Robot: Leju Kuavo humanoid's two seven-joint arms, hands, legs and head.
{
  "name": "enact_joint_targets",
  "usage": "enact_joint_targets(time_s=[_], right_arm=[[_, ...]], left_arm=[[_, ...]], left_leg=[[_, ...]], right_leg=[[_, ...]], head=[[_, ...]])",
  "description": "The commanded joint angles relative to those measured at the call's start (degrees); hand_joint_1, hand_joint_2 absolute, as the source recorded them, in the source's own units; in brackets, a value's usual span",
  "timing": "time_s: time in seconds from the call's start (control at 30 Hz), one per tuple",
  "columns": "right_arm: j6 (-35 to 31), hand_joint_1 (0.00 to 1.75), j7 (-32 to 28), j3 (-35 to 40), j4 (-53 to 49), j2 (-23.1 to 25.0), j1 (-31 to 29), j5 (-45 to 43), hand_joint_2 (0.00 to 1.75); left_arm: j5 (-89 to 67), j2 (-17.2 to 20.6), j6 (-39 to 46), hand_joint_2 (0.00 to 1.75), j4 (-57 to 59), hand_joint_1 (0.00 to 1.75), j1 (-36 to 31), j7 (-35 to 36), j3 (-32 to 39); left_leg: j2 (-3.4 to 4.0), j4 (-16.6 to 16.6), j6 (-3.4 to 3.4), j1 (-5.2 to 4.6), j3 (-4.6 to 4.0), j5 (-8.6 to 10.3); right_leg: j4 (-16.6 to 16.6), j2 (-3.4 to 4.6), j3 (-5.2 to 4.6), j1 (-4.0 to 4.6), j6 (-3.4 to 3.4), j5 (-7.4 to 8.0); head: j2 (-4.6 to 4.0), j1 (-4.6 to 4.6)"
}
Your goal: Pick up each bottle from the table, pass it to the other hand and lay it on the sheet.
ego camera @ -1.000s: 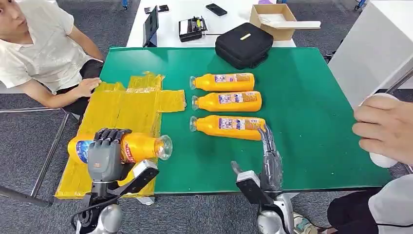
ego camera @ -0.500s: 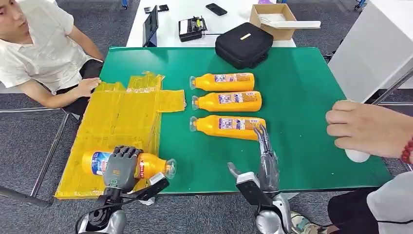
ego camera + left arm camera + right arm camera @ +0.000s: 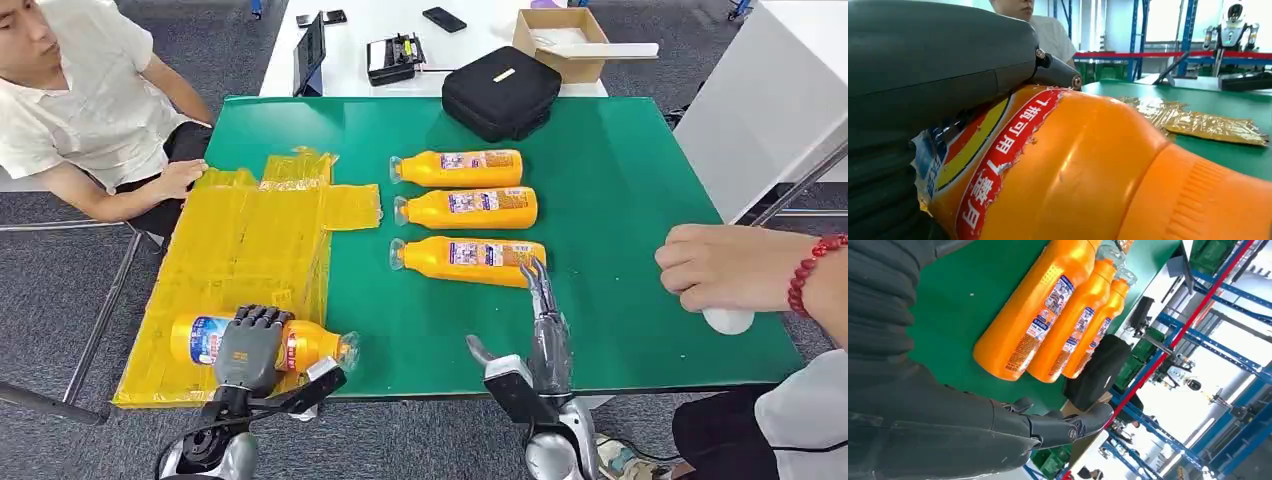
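Note:
My left hand [image 3: 252,347] grips an orange bottle [image 3: 310,345] lying on its side on the near end of the yellow sheet [image 3: 250,235], cap end pointing right. Seen from the left wrist, the same orange bottle [image 3: 1088,170] fills the frame under my left hand [image 3: 933,75]. Three more orange bottles lie side by side on the green table: the far one [image 3: 458,168], the middle one [image 3: 466,208] and the near one [image 3: 468,260]. My right hand [image 3: 545,335] is open, fingers stretched toward the near bottle's [image 3: 1035,315] base, apart from it, as the right hand [image 3: 948,410] shows.
A seated person rests a hand [image 3: 180,178] on the sheet's far left edge. Another person's hand [image 3: 735,270] covers a white object [image 3: 727,320] at the table's right. A black case [image 3: 500,90] sits at the green table's [image 3: 620,200] far edge.
My left hand has lowered the bottle onto the sheet's near end. The person's hand at the right has moved further in over the table. My right hand barely moved.

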Motion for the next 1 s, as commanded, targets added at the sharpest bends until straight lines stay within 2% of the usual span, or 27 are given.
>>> enact_joint_targets(time_s=[0.03,0.07,0.1,0.17,0.2,0.23,0.27,0.33,0.4,0.43,0.5,0.57,0.6,0.63,0.7,0.73,0.77,0.8,0.83,0.87,0.9,0.93,0.97,1.0], right_arm=[[0.53,0.0,-0.48,-1.3,2.18,-0.08,-0.51,-0.65,1.75],[0.39,0.0,-0.52,-1.38,2.84,0.27,-0.71,-0.62,1.75],[0.34,0.0,-0.58,-1.39,3.13,0.39,-0.76,-0.59,1.75],[0.01,0.0,-0.57,-1.62,3.88,0.69,-0.92,-0.57,1.75],[-0.62,0.0,-1.1,-2.46,4.76,0.82,-1.58,-1.11,1.75],[-0.73,0.0,-1.74,-3.05,6.5,0.73,-2.79,-1.58,1.75],[-0.78,0.0,-2.19,-3.42,7.44,0.81,-3.43,-1.72,1.75],[-0.74,0.0,-3.06,-3.79,8.47,0.85,-3.94,-2.0,1.75],[-1.01,0.0,-3.43,-4.25,9.31,0.89,-4.12,-2.15,1.75],[-1.08,0.0,-3.48,-4.6,9.56,0.94,-4.08,-2.15,1.75],[-1.24,0.0,-3.77,-4.79,9.86,0.91,-3.96,-2.06,1.75],[-1.42,0.0,-3.88,-5.04,9.64,0.93,-3.73,-2.03,1.75],[-1.43,0.0,-3.88,-5.06,9.62,0.92,-3.75,-2.03,1.75],[-1.47,0.0,-3.89,-5.16,9.72,0.99,-3.89,-2.03,1.75],[-1.45,0.0,-3.96,-5.06,10.02,1.02,-4.17,-1.96,1.75],[-1.44,0.0,-3.96,-5.03,10.04,1.07,-4.24,-1.96,1.75],[-1.38,0.0,-3.97,-4.92,10.67,1.14,-4.76,-1.96,1.75],[-1.42,0.0,-4.06,-4.75,11.01,1.07,-5.01,-1.76,1.75],[-1.51,0.0,-4.14,-4.62,11.07,1.0,-5.08,-1.58,1.75],[-1.53,0.0,-4.16,-4.45,10.94,1.07,-4.96,-1.55,1.75],[-1.55,0.0,-4.16,-4.26,10.73,0.99,-4.82,-1.53,1.75],[-1.58,0.0,-4.16,-4.17,10.62,0.95,-4.7,-1.53,1.75],[-1.71,0.0,-4.12,-4.22,10.53,0.93,-4.64,-1.51,1.75],[-1.78,0.0,-4.12,-4.31,10.18,0.94,-4.47,-1.5,1.75]], left_arm=[[-2.89,1.04,-3.03,1.75,11.43,1.75,-5.58,3.09,3.33],[-4.32,1.41,-2.13,1.75,14.39,1.75,-6.56,4.05,3.46],[-5.4,1.82,-1.99,1.75,15.91,1.75,-6.84,4.36,3.38],[-6.56,2.1,-1.02,1.75,19.28,1.73,-7.83,4.34,3.58],[-7.24,2.77,-5.41,1.75,22.55,0.0,-8.94,4.2,3.05],[-6.57,2.88,-9.14,1.75,25.81,0.0,-10.24,4.01,3.57],[-6.12,2.83,-10.32,1.75,27.79,0.0,-10.87,4.26,4.28],[-6.53,3.06,-11.9,1.75,30.95,0.0,-11.81,4.25,4.33],[-6.47,2.99,-12.75,1.75,33.02,0.0,-12.79,5.14,5.02],[-6.86,2.99,-13.94,1.75,33.8,0.0,-13.29,5.48,5.06],[-7.11,3.11,-14.01,1.75,33.89,0.0,-13.26,5.4,5.18],[-7.05,3.2,-13.51,1.75,33.29,0.0,-13.21,5.42,5.53],[-7.01,3.18,-13.6,1.75,33.26,0.0,-13.38,5.38,5.57],[-7.09,3.24,-14.7,1.75,33.53,0.0,-13.74,5.4,5.61],[-7.58,3.29,-15.46,1.75,33.82,0.0,-14.04,5.38,5.2],[-7.58,3.3,-15.49,1.75,33.81,0.0,-14.18,5.38,5.21],[-7.4,3.23,-15.81,1.75,34.18,0.0,-14.63,5.34,5.4],[-7.26,3.18,-15.74,1.75,34.57,0.0,-14.93,5.21,5.54],[-7.24,3.15,-15.72,1.75,34.85,0.0,-15.07,5.19,5.59],[-7.15,3.08,-15.65,1.75,35.06,0.0,-15.12,5.24,5.73],[-6.96,2.96,-15.3,1.75,35.25,0.0,-15.19,4.93,5.93],[-6.67,2.78,-14.79,1.75,35.12,0.0,-15.16,4.54,6.09],[-5.77,2.4,-13.86,1.75,34.84,0.0,-15.16,3.98,6.83],[-5.47,1.97,-13.16,1.75,34.1,0.0,-15.13,3.67,6.99]], left_leg=[[0.11,-0.07,0.0,0.02,0.29,-0.06],[0.2,-0.12,0.0,0.04,0.5,-0.11],[0.09,-0.09,0.0,0.0,0.26,-0.02],[0.12,-0.14,0.0,-0.01,0.39,-0.01],[0.13,-0.11,0.0,0.0,0.37,-0.02],[0.28,-0.18,-0.01,0.04,0.64,-0.07],[0.07,-0.13,0.0,-0.02,0.52,-0.01],[0.18,-0.23,-0.02,0.01,0.77,0.02],[-0.06,-0.22,-0.01,0.02,0.91,0.1],[-0.29,-0.2,-0.02,-0.01,1.18,0.01],[-0.58,-0.25,0.01,-0.04,1.6,-0.48],[-0.4,-0.43,0.0,-0.01,1.21,-0.08],[-0.68,-0.14,-0.03,-0.03,1.56,-0.43],[-0.48,-0.2,-0.05,0.0,1.17,-0.29],[-0.73,0.06,-0.16,-0.09,1.64,-1.44],[-0.3,-0.05,-0.19,-0.07,0.64,-0.98],[-0.69,0.02,-0.18,-0.05,1.35,-1.33],[-0.63,0.05,-0.19,-0.05,0.9,-1.15],[-0.43,-0.07,-0.16,-0.03,0.8,-1.08],[-0.05,-0.25,-0.19,0.01,0.41,-0.91],[-0.55,-0.3,-0.16,-0.03,1.31,-0.41],[-0.6,-0.21,-0.12,0.0,1.33,0.26],[-0.87,-0.05,-0.2,-0.08,1.53,-0.08],[-0.67,0.06,-0.22,-0.07,1.02,0.31]], right_leg=[[-0.09,0.02,0.28,0.06,-0.2,-0.04],[-0.14,0.06,0.48,0.11,-0.32,-0.06],[-0.08,0.02,0.25,0.03,-0.13,-0.01],[-0.13,0.05,0.35,0.03,-0.17,0.0],[-0.1,0.07,0.34,0.03,-0.13,0.0],[-0.19,0.14,0.57,0.1,-0.32,-0.01],[-0.1,0.03,0.51,0.01,-0.15,0.0],[-0.21,0.12,0.73,0.06,-0.26,0.05],[-0.22,-0.12,0.94,0.07,-0.27,-0.01],[-0.19,-0.32,0.72,0.04,-0.42,-0.29],[-0.19,-0.53,1.37,0.02,-0.38,-1.1],[-0.36,-0.39,0.93,0.07,-0.46,-0.67],[-0.07,-0.58,1.41,0.04,-0.35,-1.0],[-0.11,-0.44,0.94,0.09,-0.44,-0.74],[0.16,-0.65,1.4,0.01,-0.53,-1.21],[0.12,-0.33,0.24,0.05,-0.74,-0.67],[0.12,-0.64,1.1,0.07,-0.57,-1.08],[0.2,-0.62,0.65,0.08,-0.63,-0.93],[0.08,-0.45,0.47,0.11,-0.67,-0.8],[-0.08,-0.18,-0.03,0.18,-0.86,-0.55],[-0.18,-0.53,1.06,0.12,-0.57,-0.36],[0.1,-0.57,1.08,0.16,-0.6,-0.49],[0.42,-0.82,1.32,0.07,-0.61,-0.81],[0.59,-0.7,0.74,0.07,-0.69,-0.68]], head=[[0.0,0.0],[0.0,0.0],[0.0,0.0],[0.0,0.0],[0.0,0.02],[0.0,0.0],[0.0,0.0],[0.0,0.0],[0.0,0.02],[0.0,0.0],[0.0,0.02],[0.0,0.02],[0.0,0.0],[0.0,0.04],[0.0,-0.02],[0.0,0.0],[0.0,0.02],[0.0,-0.02],[0.0,0.02],[0.0,0.0],[0.0,-0.02],[0.0,0.04],[0.0,-0.02],[0.0,0.02]])
